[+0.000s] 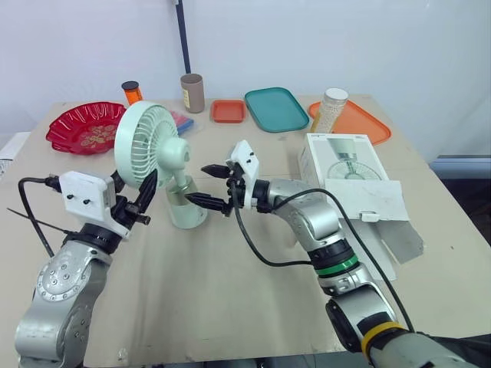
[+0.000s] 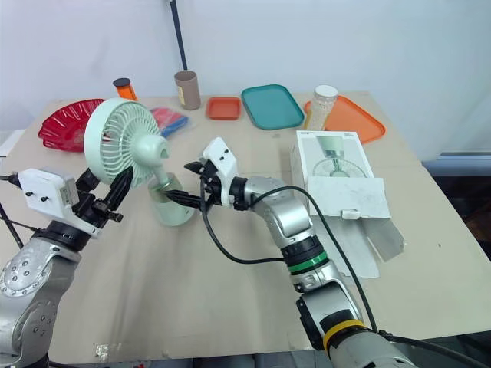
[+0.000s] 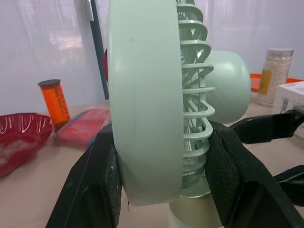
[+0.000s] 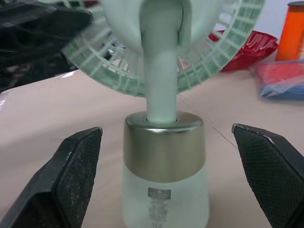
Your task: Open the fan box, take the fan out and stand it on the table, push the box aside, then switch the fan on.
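Already the fan (image 1: 146, 146) stands out of its box, so the taking-out step looks done and switching on remains. The left fingers (image 3: 95, 185) clamp the fan's round head from both sides, steadying it upright on the counter (image 1: 230, 307). The right fingers (image 4: 71, 171) are spread wide, with the fan's base (image 4: 164, 161) just ahead between them, apparently untouched. Well apart from those fingers, beyond the right arm, lies the opened fan box (image 1: 349, 165). The next move likely calls for closing the right fingers on the fan's base, then finding the switch, which I cannot make out.
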